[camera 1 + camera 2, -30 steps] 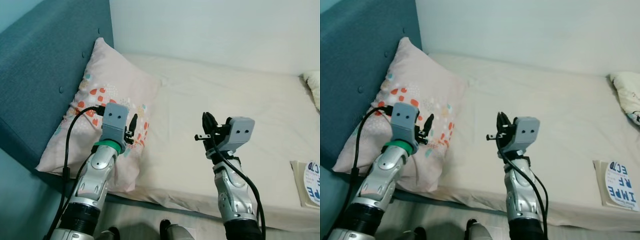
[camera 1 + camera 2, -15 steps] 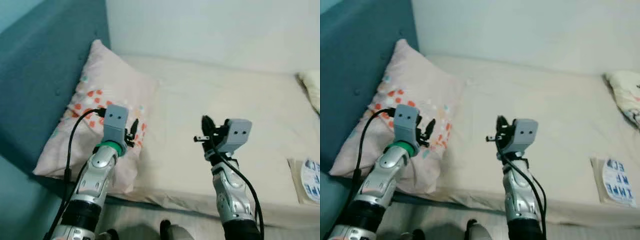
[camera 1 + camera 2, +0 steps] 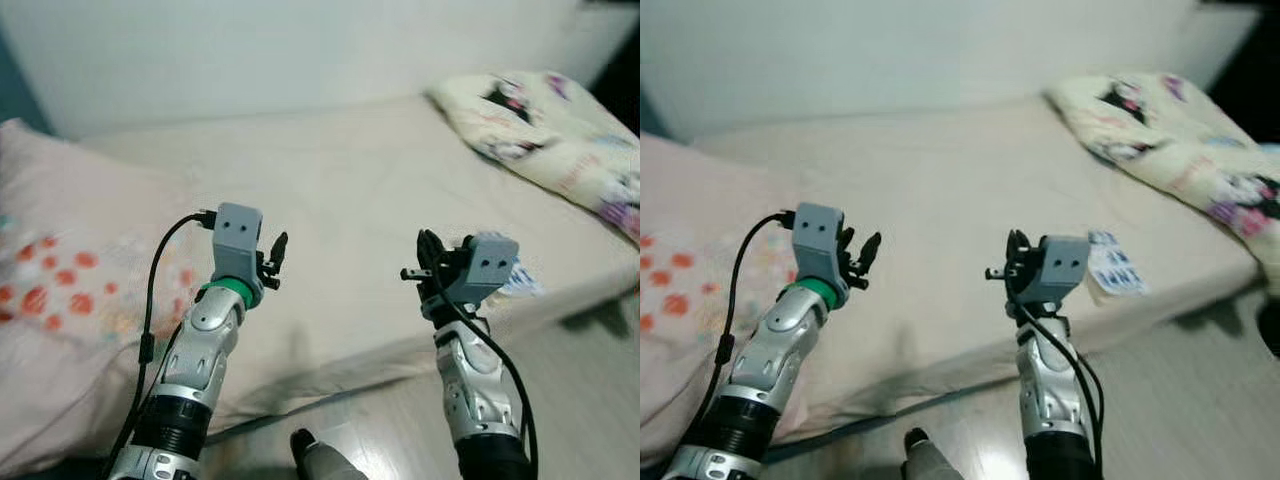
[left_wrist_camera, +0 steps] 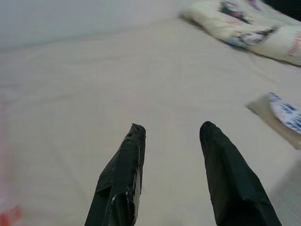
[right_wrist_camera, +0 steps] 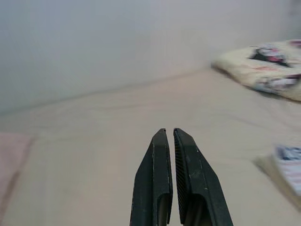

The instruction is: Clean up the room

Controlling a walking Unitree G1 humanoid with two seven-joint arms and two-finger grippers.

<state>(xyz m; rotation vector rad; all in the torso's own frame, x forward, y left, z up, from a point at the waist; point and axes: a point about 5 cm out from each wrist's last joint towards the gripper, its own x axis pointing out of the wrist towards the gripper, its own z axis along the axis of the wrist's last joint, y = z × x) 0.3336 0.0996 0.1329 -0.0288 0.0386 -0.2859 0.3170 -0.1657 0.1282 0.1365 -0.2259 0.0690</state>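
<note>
Two soft things lie on the bed point(image 3: 380, 170), landmark for all placings: a pink pillow point(image 3: 60, 300) with red and orange spots at the bed's left end, and a crumpled cream blanket point(image 3: 545, 130) with dark cartoon prints at its far right end, well apart from each other. Between them, near the bed's front right edge, lies a flat beige packet point(image 3: 1110, 268) bearing a blue-and-white round label; lettering too blurred to read. Bed sheet cream, mildly creased. Both arms raised over the bed's front edge, touching nothing. Left end effector point(image 3: 272, 262) hovers above the sheet just right of the pillow, fingers point(image 4: 123, 169) spread apart with bare sheet showing between them, holding nothing. Right end effector point(image 3: 425, 262) hovers over the front edge, just left of the packet; its fingers point(image 5: 157, 181) pressed together with only a hairline gap, nothing between them. Black cable point(image 3: 150, 310) loops along the left forearm; another runs down the right forearm. Pale wall point(image 3: 250, 50) behind the bed. Light wood floor point(image 3: 580, 380) in front of the bed on the right, shadowed under the bed's edge. Head views slightly blurred.
</note>
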